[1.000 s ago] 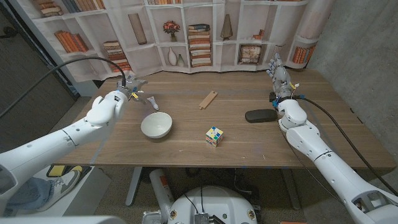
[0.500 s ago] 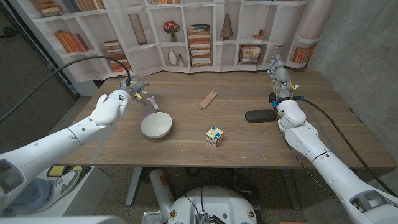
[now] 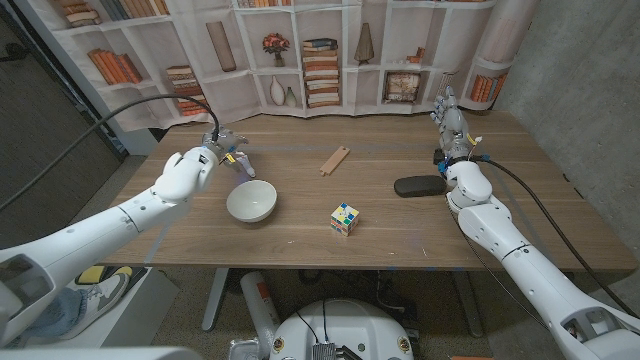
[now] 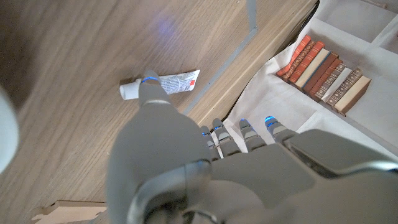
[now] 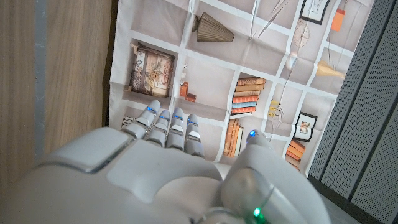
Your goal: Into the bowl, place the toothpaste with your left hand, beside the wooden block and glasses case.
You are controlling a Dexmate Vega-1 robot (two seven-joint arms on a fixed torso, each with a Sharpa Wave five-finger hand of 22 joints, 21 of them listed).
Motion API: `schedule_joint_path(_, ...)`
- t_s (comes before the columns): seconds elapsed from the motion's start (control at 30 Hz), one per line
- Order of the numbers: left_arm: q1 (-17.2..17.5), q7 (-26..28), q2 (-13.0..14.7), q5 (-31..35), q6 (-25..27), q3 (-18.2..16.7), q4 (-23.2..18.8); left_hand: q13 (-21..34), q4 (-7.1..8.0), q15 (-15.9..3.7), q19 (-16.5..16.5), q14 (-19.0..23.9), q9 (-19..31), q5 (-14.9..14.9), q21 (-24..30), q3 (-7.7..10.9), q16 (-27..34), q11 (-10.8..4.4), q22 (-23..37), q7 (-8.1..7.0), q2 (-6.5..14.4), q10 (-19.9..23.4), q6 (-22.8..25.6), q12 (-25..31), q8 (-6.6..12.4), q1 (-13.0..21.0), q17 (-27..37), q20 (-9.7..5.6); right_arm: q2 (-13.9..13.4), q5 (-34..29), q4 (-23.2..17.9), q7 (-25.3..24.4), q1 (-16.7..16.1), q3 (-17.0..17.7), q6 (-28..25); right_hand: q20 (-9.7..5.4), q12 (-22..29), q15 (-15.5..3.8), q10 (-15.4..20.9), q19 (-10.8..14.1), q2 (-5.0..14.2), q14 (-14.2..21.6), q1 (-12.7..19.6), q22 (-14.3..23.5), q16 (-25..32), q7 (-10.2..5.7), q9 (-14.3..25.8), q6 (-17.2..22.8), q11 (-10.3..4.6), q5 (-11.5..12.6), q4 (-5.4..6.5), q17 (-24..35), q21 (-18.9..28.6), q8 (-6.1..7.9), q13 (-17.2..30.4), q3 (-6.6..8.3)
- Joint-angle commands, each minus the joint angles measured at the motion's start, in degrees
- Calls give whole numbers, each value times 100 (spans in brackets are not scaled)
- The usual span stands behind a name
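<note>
The left robot hand (image 4: 205, 168) is seen from its back, with the fingers (image 4: 247, 129) reaching over the wooden desk (image 4: 81, 74). One fingertip is just at the toothpaste (image 4: 171, 83), a small white tube that lies flat on the desk near its edge. Beyond the edge hangs a printed backdrop (image 4: 292, 93) with a row of books (image 4: 323, 68).

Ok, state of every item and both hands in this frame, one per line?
toothpaste: lying on the table, not lifted
left hand: above the toothpaste, holding nothing
bowl: upright, empty
wooden block: lying flat
glasses case: closed
cube: scrambled colours
right hand: fingers straight, holding nothing
</note>
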Motion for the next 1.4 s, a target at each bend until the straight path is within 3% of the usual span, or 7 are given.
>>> schedule_joint_path(0.03,-180,-112,-141,202,-309,133,216,11,3,-292,-23,20,20,4,6,-37,-8,-17,21,-10,2,-27,-13,-24,-30,108,10,19,36,29,-18,-76,-62,47,38,2,48,-9,52,44,16,38,-44,17,-3,1,9,32,-11,10,21,9,-25,12,31,-15)
schedule_joint_path(0.2,-371,-526,-144,441,-546,319,260,13,-20,-372,34,102,23,8,20,-7,7,-14,21,-11,73,112,155,-1,11,271,7,33,48,69,-16,-92,-88,62,19,1,46,-6,51,46,16,41,-48,17,-4,4,9,31,-13,11,20,8,-36,11,31,-19)
schedule_joint_path(0.43,-392,-753,-214,502,-616,315,209,19,-19,-483,27,258,32,-7,6,6,30,-22,19,-11,149,431,536,41,119,465,4,17,63,110,6,-84,-89,76,30,4,44,-3,51,50,16,41,-52,17,-8,10,9,32,-13,13,18,7,-54,9,32,-25)
schedule_joint_path(0.97,-407,-724,-365,479,-684,297,395,26,31,-647,95,598,53,-57,5,-32,38,-31,14,-19,249,1157,1369,88,353,701,6,-53,12,140,-96,-146,-178,132,-14,9,37,4,49,61,18,47,-61,18,-11,11,10,31,-10,15,16,6,-88,6,32,-36)
schedule_joint_path(1.4,-518,-810,-522,563,-641,444,615,23,63,-708,100,670,49,-78,-2,-57,27,-34,14,-25,290,1392,1631,70,408,756,10,-102,7,156,-106,-175,-192,140,-60,21,38,5,61,70,23,59,-63,19,-11,7,10,27,-3,17,11,4,-119,3,33,-42)
